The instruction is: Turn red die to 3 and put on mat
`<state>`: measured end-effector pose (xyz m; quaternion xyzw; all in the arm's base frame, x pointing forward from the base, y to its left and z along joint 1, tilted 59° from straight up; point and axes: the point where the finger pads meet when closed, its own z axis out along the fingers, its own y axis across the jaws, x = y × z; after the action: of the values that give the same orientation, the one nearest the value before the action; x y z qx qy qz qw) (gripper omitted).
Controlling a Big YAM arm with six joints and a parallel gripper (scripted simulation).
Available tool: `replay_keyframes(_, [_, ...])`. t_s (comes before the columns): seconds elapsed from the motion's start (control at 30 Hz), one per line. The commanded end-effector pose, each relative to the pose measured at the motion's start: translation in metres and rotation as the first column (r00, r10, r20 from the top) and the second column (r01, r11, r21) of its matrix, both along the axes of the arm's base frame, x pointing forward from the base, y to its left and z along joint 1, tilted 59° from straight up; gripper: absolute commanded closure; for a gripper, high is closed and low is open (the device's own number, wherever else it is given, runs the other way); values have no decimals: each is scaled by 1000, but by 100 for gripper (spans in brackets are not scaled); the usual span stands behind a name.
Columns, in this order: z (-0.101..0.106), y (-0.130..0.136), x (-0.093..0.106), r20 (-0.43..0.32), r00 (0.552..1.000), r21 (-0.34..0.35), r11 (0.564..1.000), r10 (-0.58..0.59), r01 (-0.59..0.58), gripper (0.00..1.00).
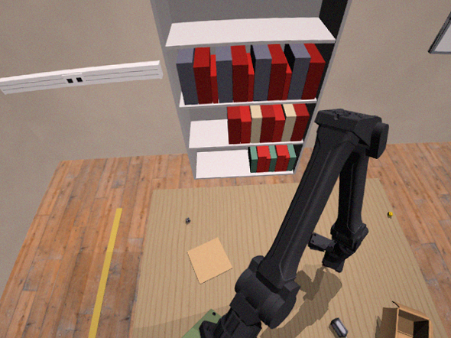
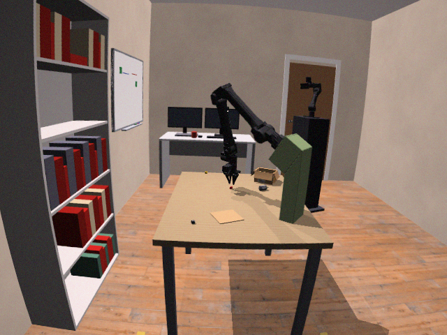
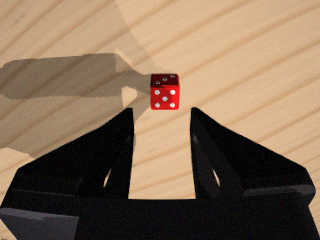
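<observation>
The red die lies flat on the bare table top, right of the mat. In the wrist view it sits just beyond my fingertips, not between them. My gripper hangs close above the die, pointing down, its fingers partly closed with an empty gap a little wider than the die. In the top view the gripper hides the die. The tan square mat lies on the table some way left of the gripper. The die's top number is five.
A black die lies beyond the mat; a yellow die lies near the table's right edge. An open cardboard box and a small dark object sit near the arm's green base.
</observation>
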<state>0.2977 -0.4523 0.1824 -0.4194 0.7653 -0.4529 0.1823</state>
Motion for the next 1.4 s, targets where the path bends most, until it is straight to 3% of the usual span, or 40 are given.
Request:
replay_keyframes(0.0, [0,-3,11,12,1000,0,1000,2,-2,70])
replay_keyframes(0.2, [-6,-6,11,9,1000,6,1000,-2,2,70])
replay_keyframes(0.3, [5,-6,14,21,1000,-15,1000,1,-1,70])
replay_keyframes(0.53, [-7,-5,11,8,1000,8,1000,-2,2,70])
replay_keyframes(1.37, [-5,-5,11,10,1000,5,1000,-2,2,70])
